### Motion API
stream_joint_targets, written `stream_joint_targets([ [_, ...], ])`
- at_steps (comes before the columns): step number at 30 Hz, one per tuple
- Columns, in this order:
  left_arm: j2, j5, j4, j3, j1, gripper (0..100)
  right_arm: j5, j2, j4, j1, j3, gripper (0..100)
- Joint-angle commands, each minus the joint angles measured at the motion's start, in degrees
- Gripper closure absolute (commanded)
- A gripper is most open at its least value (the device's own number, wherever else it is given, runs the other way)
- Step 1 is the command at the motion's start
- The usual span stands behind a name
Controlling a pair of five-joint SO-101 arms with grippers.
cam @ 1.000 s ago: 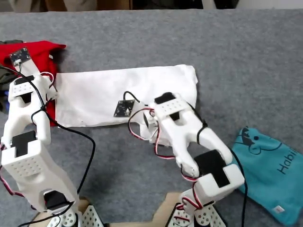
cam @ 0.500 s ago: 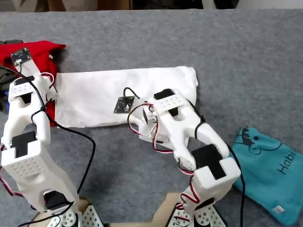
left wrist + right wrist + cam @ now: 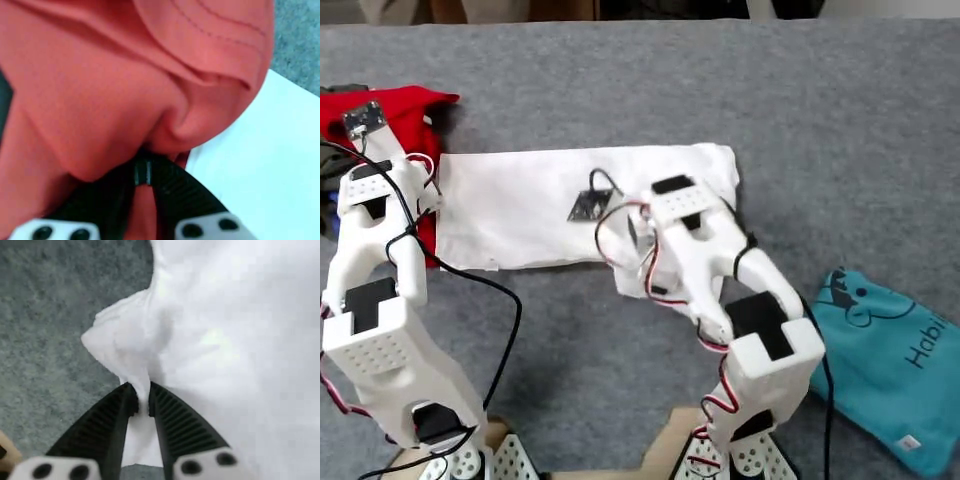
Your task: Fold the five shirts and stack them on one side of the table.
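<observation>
While we count more than three shirts on the table [image 3: 820,110] and no finished stack, we judge the task less than half done.

Far left: the red shirt [image 3: 405,105] lies bunched by the table's edge, not flat. We rate it unfolded, or at best roughly gathered. The left tool [image 3: 142,172] is clamped on a fold of that red cloth, jaws together with fabric between them.

Middle: the white shirt [image 3: 520,205] touches the red one along its left end. It lies flat as a long band across the table. We read this as a partial fold, with the crosswise folds yet to make. The right tool [image 3: 141,399] is closed on the white shirt's near edge, toward its right end, with a pinch of cloth raised between the jaws.

Right, near corner: the teal shirt [image 3: 890,365] lies by itself, well apart from the white one, touched by neither arm. We cannot tell whether it is folded.

Left to do, in our estimate:
- finish the white shirt
- fold the red and probably the teal
- deal with the remaining two of the five
- stack all on one side
</observation>
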Motion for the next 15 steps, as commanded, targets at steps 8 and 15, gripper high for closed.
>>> stream_joint_targets([
  [8, -2.07, -0.53, -0.79, 0.0, 0.7, 98, -0.62, 16.92, 11.96, 4.79, -36.0, 99.5],
  [15, -2.07, -0.62, -0.79, 0.0, 0.79, 98, 2.9, 36.88, 25.49, 4.79, -73.45, 99.5],
])
